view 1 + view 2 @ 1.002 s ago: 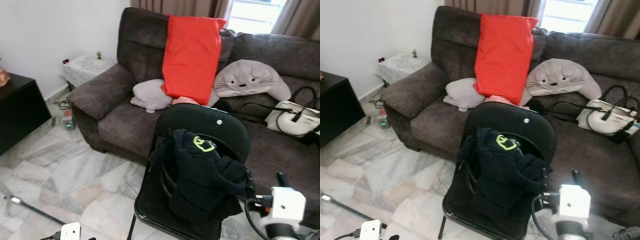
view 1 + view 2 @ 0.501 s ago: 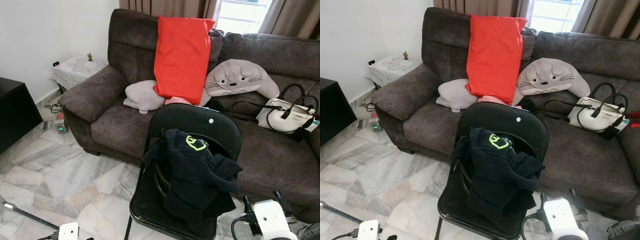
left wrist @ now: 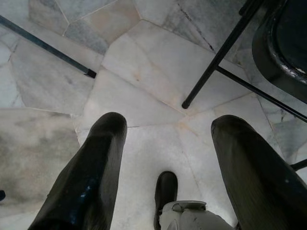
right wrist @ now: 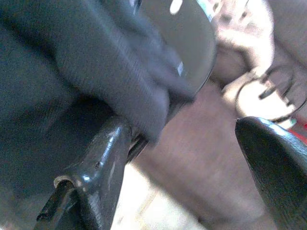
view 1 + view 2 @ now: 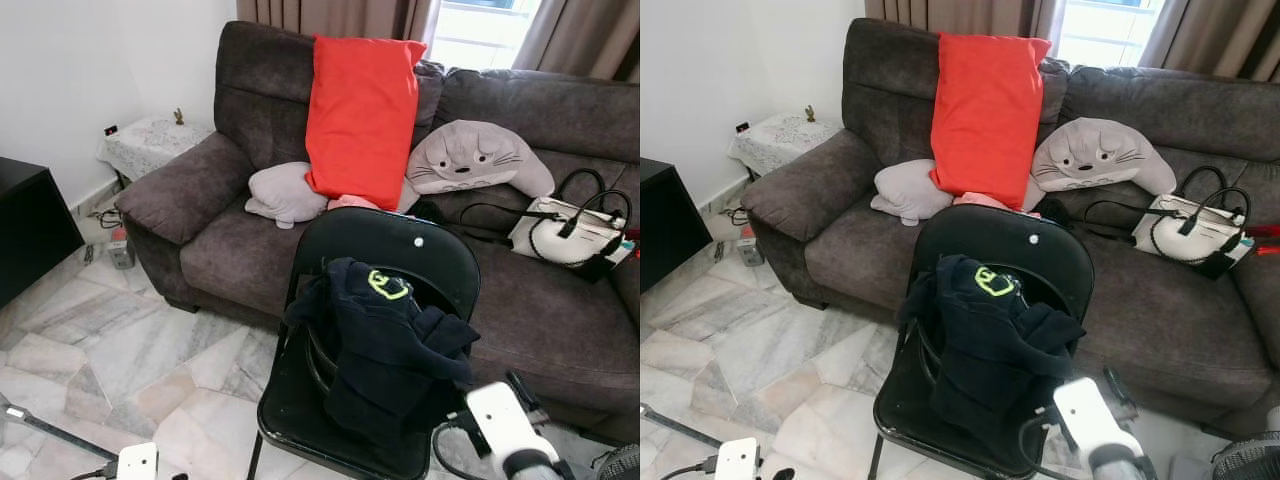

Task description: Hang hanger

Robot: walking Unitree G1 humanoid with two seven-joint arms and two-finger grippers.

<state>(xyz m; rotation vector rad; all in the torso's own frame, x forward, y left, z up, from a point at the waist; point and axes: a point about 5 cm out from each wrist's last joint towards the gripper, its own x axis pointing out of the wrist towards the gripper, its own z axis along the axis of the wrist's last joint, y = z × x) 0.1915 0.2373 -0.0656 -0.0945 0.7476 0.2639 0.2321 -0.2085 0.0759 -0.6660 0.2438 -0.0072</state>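
Head view: black folding chair (image 5: 400, 250) at centre, dark garment (image 5: 385, 350) heaped over its seat; hanger indistinct. Brown sofa (image 5: 200, 190) behind.

Left wrist view: left gripper (image 3: 165, 158) spread wide above marble floor (image 3: 144, 81).

Right wrist view: right gripper (image 4: 192, 158) wide apart, beside the garment.

Your right wrist view is blurred throughout: the dark garment (image 4: 86, 72) and the chair (image 4: 192, 38) behind it smear together, so you cannot tell where the cloth ends. In the head views the garment (image 5: 385, 350) buries whatever it hangs on, so you cannot make out a hanger. The right arm (image 5: 505, 430) is cut off at 5 o'clock. The handbag (image 5: 570, 235) is wholly in the frame at 3 o'clock.
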